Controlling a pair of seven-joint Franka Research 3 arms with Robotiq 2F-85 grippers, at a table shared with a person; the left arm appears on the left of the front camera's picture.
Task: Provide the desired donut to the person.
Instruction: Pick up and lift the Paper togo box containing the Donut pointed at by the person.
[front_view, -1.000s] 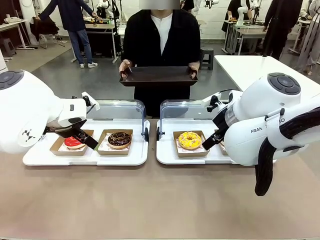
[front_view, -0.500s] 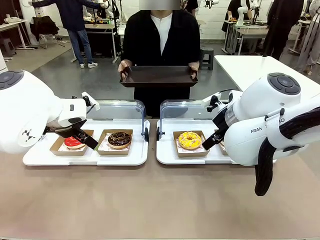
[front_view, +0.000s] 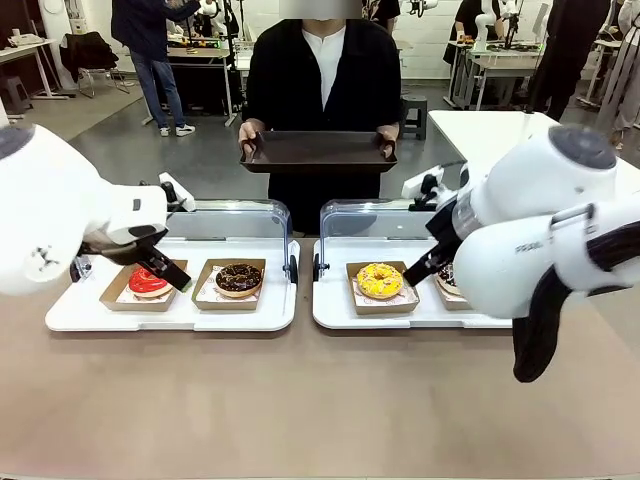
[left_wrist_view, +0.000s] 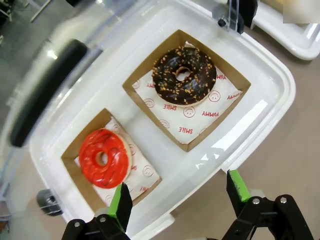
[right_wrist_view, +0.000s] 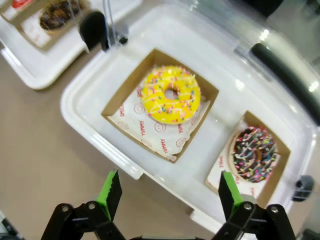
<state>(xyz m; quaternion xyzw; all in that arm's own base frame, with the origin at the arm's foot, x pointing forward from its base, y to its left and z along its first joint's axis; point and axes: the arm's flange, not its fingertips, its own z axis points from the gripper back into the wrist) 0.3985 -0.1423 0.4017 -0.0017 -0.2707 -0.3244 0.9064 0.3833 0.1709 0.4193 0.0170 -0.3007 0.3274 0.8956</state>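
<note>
The person (front_view: 322, 70) stands across the table holding an empty dark serving tray (front_view: 317, 152). On the left white tray (front_view: 70, 315) a red-glazed donut (front_view: 147, 281) (left_wrist_view: 103, 157) and a chocolate nut donut (front_view: 239, 278) (left_wrist_view: 184, 75) lie in cardboard boxes. The right white tray (front_view: 335, 315) carries a yellow sprinkled donut (front_view: 380, 280) (right_wrist_view: 171, 94) and a chocolate sprinkled donut (front_view: 447, 275) (right_wrist_view: 256, 153). My left gripper (front_view: 165, 270) (left_wrist_view: 178, 187) hovers open over the left tray's near rim. My right gripper (front_view: 420, 272) (right_wrist_view: 169, 181) hangs open above the right tray's near edge, holding nothing.
Clear hinged lids (front_view: 235, 215) (front_view: 365, 215) stand raised behind both trays, with a black handle on each lid. The brown tabletop (front_view: 300, 400) stretches toward me. A white table (front_view: 500, 135) is at the back right, and other people stand farther off.
Both arms have shifted slightly upward and outward, with the grippers still open over their trays. The person keeps holding the dark tray in the same place.
</note>
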